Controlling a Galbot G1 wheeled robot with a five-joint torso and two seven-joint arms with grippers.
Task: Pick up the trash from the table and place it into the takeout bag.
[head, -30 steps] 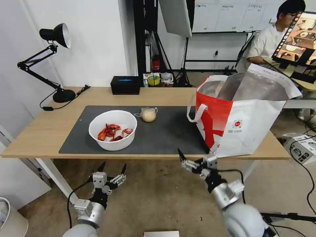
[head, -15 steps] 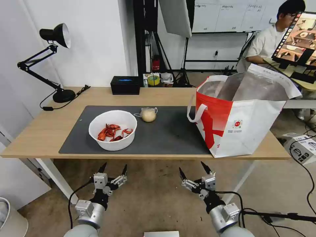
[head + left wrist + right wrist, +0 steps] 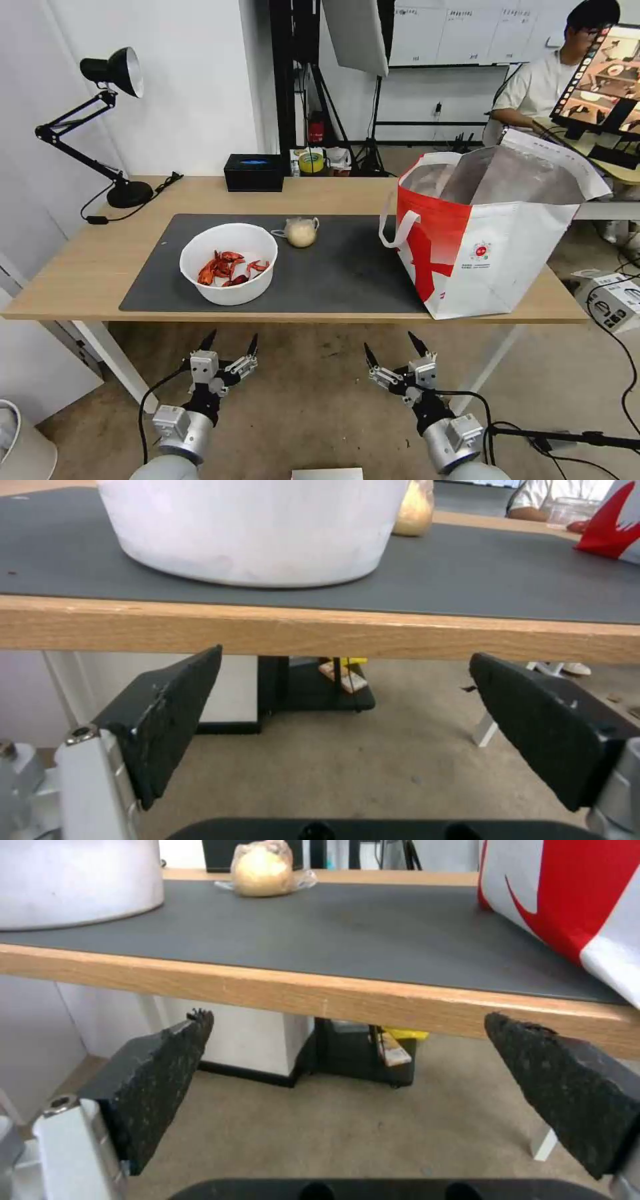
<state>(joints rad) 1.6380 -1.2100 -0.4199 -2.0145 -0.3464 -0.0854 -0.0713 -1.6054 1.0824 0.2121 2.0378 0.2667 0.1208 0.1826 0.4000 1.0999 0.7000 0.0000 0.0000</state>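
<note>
in the head view the table (image 3: pixel 100 267) runs across the middle of the frame, with a dark grey mat (image 3: pixel 340 267) laid over most of its top. on the left part of the mat, a little left of the frame's centre, stands the bowl (image 3: pixel 229 264), white and round, with red crayfish shells lying in it. just up and to the right of the bowl, near the mat's far edge, lies the small knotted bag (image 3: pixel 301 231) with a beige lump inside; the two are close but apart. at the right of the frame the takeout bag (image 3: pixel 493 240) stands upright on the right end of the table, its mouth open and the silver lining showing, one corner resting on the mat. a black box (image 3: pixel 254 172) sits at the far edge of the table in the upper middle, and a black desk lamp (image 3: pixel 100 120) stands at the upper left.

both grippers hang low in the frame, below the near table edge and over the floor. the left gripper (image 3: pixel 228 347) is at lower left, beneath the bowl, its jaws spread wide with nothing between them. the right gripper (image 3: pixel 395 350) is at lower centre-right, jaws likewise spread wide and empty.

in the left wrist view the two dark fingers (image 3: pixel 170 715) stand far apart beneath the wooden edge, the bowl (image 3: pixel 253 530) above them. in the right wrist view the fingers (image 3: pixel 153 1075) are also far apart, with the knotted bag (image 3: pixel 262 867) at upper centre and the takeout bag (image 3: pixel 567 905) at upper right.
</note>
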